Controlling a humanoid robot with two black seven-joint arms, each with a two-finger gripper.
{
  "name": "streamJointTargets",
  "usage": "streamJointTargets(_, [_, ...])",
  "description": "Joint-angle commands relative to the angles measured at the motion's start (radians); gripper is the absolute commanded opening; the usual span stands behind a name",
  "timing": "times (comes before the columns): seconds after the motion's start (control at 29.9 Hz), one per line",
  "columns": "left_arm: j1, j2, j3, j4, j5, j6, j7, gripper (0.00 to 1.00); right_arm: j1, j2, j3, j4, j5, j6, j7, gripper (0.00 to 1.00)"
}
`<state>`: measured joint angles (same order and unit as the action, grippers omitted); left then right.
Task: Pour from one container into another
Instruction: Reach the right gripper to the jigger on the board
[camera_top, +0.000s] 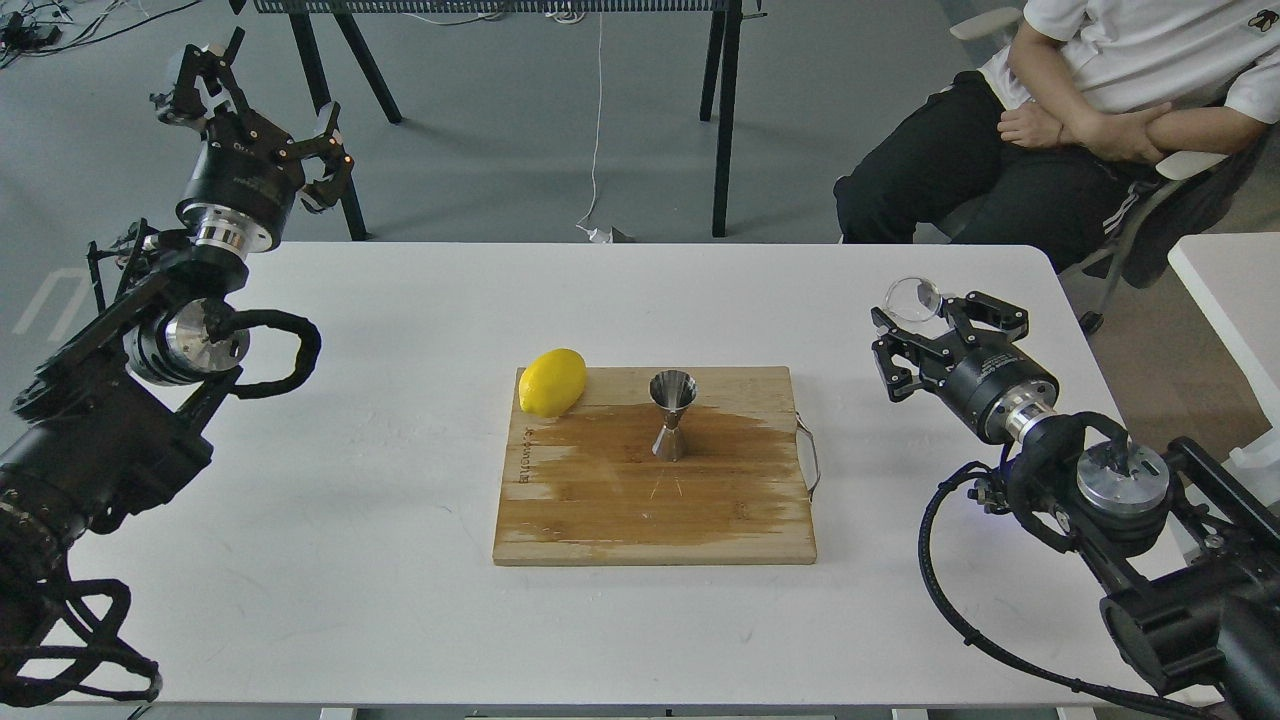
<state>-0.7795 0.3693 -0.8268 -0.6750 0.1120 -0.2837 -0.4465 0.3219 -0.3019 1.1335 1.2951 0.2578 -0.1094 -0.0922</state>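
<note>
Table holds lemon beside jigger (touching neither).

Left hand raised at the far left, fingers spread — right hand raised too, fingers closed around something.

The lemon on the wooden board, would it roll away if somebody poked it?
Probably a bit. The lemon is rounded and lies on its side at the far left corner of the cutting board, so a poke could wobble or roll it off the edge. Its pointed ends would likely make it curve rather than go straight. It looks firm, not squishy.
</note>
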Motion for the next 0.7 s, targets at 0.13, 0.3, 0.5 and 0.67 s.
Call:
streamJointTargets(0.13, [0.002,0.011,0.0,-0.002,0.0,0.0,0.0,1.0,0.08,0.081,-0.13,0.061,-0.27,-0.101,0.006,0.32])
streamJointTargets(0.3, [0.002,0.017,0.0,-0.002,0.0,0.0,0.0,1.0,0.114,0.125,-0.198,0.064,-0.413,-0.119,0.006,0.32])
streamJointTargets(0.5, [0.003,0.019,0.0,-0.002,0.0,0.0,-0.001,1.0,0.148,0.135,-0.331,0.059,-0.606,-0.125,0.026,0.32])
streamJointTargets(0.67, [0.003,0.019,0.0,-0.002,0.0,-0.002,0.0,1.0,0.149,0.135,-0.397,0.055,-0.804,-0.125,0.037,0.32])
